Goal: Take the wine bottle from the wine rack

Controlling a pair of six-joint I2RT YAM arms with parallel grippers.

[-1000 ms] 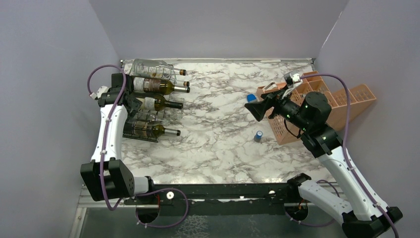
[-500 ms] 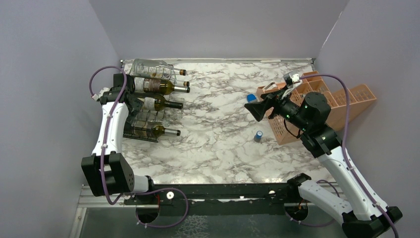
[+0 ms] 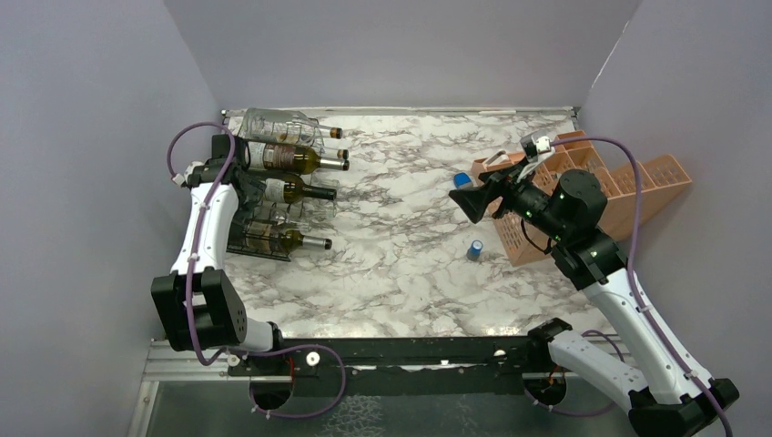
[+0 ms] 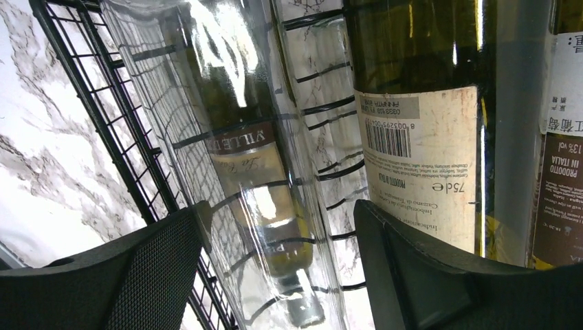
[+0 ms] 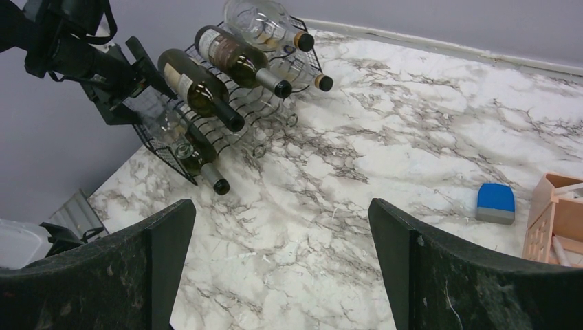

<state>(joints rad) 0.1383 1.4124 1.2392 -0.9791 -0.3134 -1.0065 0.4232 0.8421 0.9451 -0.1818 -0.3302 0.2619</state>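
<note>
The black wire wine rack (image 3: 264,223) stands at the table's left and holds several bottles lying with necks to the right. My left gripper (image 3: 241,182) is at the rack's left side, by the bottle bases. In the left wrist view it (image 4: 275,227) is open, its fingers (image 4: 151,268) on either side of a clear glass bottle (image 4: 261,172) without touching it. A green bottle with a cream label (image 4: 412,103) lies just to its right. My right gripper (image 3: 462,202) is open and empty, held above the table's right half; it (image 5: 282,220) faces the rack (image 5: 161,148).
A salmon-orange crate (image 3: 628,191) stands at the right by my right arm. A small blue cylinder (image 3: 474,248) and a blue block (image 3: 462,179) lie on the marble top near it. The block also shows in the right wrist view (image 5: 496,203). Purple walls close in on three sides.
My left arm has moved a little farther down toward the rack's bottle bases. The right arm has not moved.
</note>
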